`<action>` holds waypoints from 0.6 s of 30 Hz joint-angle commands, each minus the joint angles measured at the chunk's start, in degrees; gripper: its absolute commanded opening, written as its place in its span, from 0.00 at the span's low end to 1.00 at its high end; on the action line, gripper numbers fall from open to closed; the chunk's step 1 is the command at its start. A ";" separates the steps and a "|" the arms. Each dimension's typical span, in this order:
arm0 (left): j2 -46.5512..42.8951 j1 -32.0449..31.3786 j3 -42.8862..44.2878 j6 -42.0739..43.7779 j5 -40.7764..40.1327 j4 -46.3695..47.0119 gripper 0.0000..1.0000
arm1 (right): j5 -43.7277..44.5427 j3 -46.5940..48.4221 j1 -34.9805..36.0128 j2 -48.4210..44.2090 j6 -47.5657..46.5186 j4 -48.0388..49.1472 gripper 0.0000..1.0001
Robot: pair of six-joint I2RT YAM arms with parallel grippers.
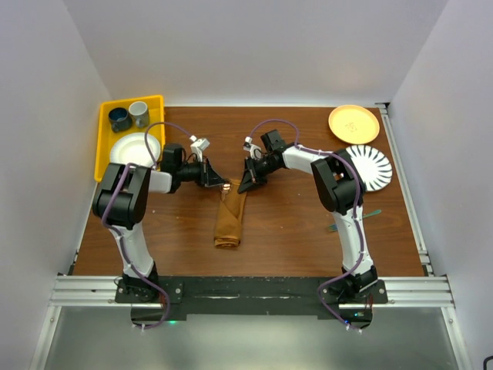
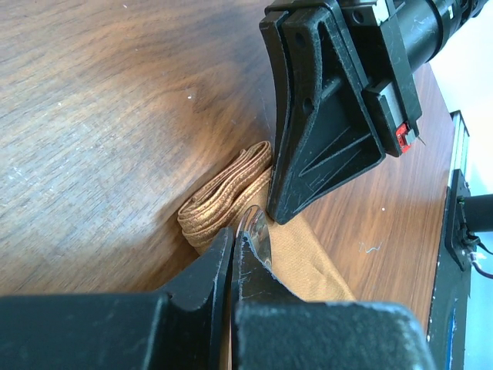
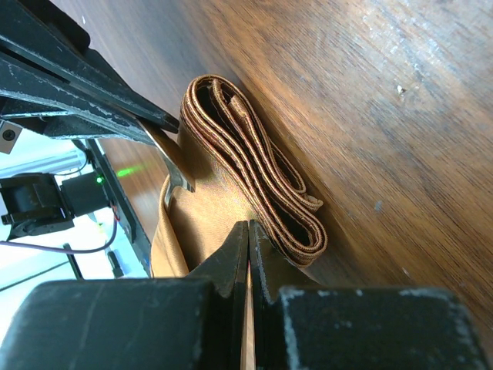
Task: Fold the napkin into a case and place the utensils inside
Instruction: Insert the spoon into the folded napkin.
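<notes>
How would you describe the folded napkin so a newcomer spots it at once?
On the wooden table, look at the middle, between the two arms. A narrow rust-brown cloth strip, the napkin, runs toward the near edge, its far end meeting the left hand and right hand. It is the only soft thing; the yellow tray and yellow plate are rigid.

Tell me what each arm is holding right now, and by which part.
Left jaws pinch a shiny metal utensil just behind its silvery tip. Right jaws pinch a layer of the folded rust-brown cloth napkin near its far end.
</notes>
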 commanded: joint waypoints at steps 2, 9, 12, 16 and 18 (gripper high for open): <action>-3.03 -0.21 -0.36 0.23 -0.49 1.41 0.05 | 2.92 -0.52 0.31 1.56 -1.13 -0.27 0.00; -4.88 -0.91 0.43 3.65 -1.81 -1.48 0.17 | 3.19 -0.08 0.31 1.47 -1.57 -0.80 0.00; -4.70 -1.18 0.25 3.83 -1.90 -2.45 0.13 | 3.19 0.18 0.40 1.47 -1.84 -0.98 0.00; -4.26 -1.35 -0.27 4.01 -2.25 -3.07 0.06 | 3.19 0.09 0.31 1.47 -1.92 -1.07 0.00; -4.00 -1.35 -0.27 4.10 -2.52 -3.33 0.03 | 3.10 0.18 0.40 1.47 -2.10 -1.24 0.00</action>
